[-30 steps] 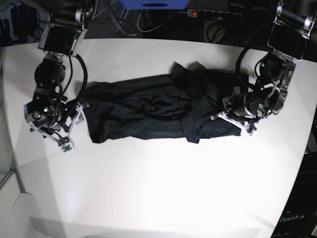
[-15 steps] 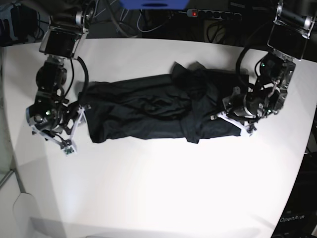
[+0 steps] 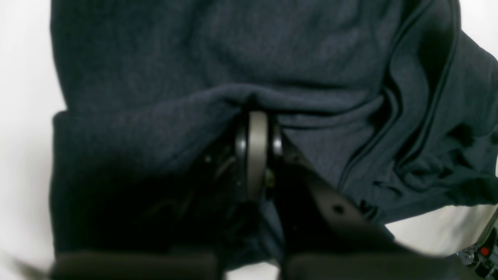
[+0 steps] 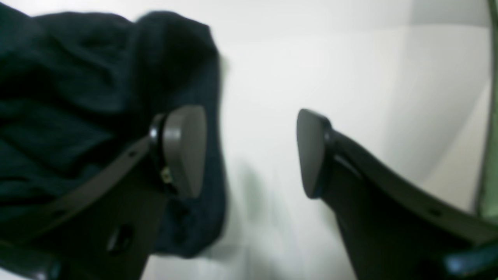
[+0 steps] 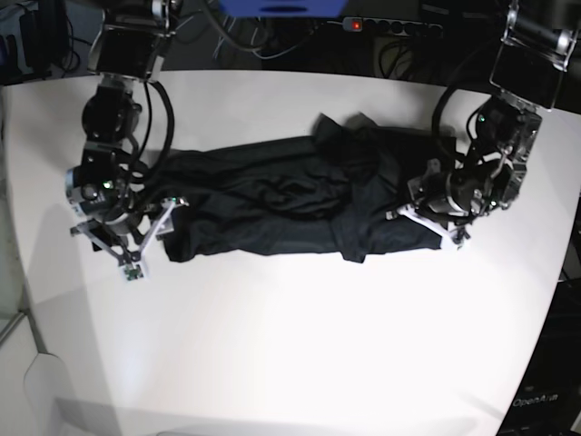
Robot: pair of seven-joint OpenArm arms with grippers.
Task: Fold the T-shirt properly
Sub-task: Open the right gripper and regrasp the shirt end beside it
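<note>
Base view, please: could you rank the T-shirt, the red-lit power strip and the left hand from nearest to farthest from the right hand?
1. The T-shirt: its end lies right beside the right hand, at this view's left.
2. The power strip: past the table's far edge, up and across.
3. The left hand: at the shirt's opposite end, on the view's right, slightly farther.

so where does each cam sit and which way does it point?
Base: overhead, looking straight down on the white table and the T-shirt; both arms show.
Left wrist: behind the left claw, facing shirt fabric; claw shut on a fold.
Right wrist: behind the right claw, facing the table and the shirt's edge; pads wide apart, empty.
Shared: all three see the T-shirt.
</note>
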